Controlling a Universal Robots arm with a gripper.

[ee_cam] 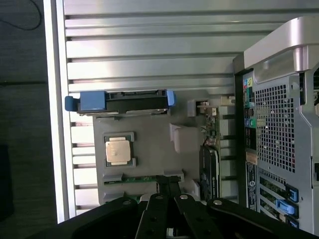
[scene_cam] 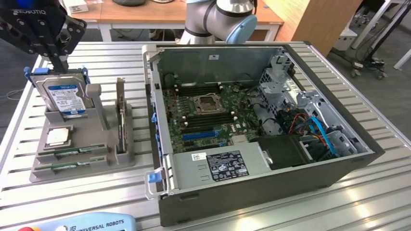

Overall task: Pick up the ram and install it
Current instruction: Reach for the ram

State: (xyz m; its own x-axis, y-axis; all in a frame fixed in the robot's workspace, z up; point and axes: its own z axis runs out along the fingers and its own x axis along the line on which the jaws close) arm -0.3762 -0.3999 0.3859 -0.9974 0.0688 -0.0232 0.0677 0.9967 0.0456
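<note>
Two ram sticks lie in slots at the front of a grey holder [scene_cam: 96, 159]: one ram [scene_cam: 72, 152] behind, another ram [scene_cam: 67, 167] in front. In the wrist view a green ram [ee_cam: 139, 179] shows just beyond my fingertips. My black gripper [scene_cam: 61, 66] hangs at the exterior view's upper left, just above the hard drive. Its fingers [ee_cam: 173, 191] are shut together with nothing between them.
The holder also carries an upright hard drive [scene_cam: 64, 96] with blue rails, a silver processor [scene_cam: 57, 137] and an upright expansion card [scene_cam: 120, 108]. At the exterior view's right stands the open computer case [scene_cam: 334, 168], with its motherboard [scene_cam: 199, 108] and dark memory slots [scene_cam: 192, 89].
</note>
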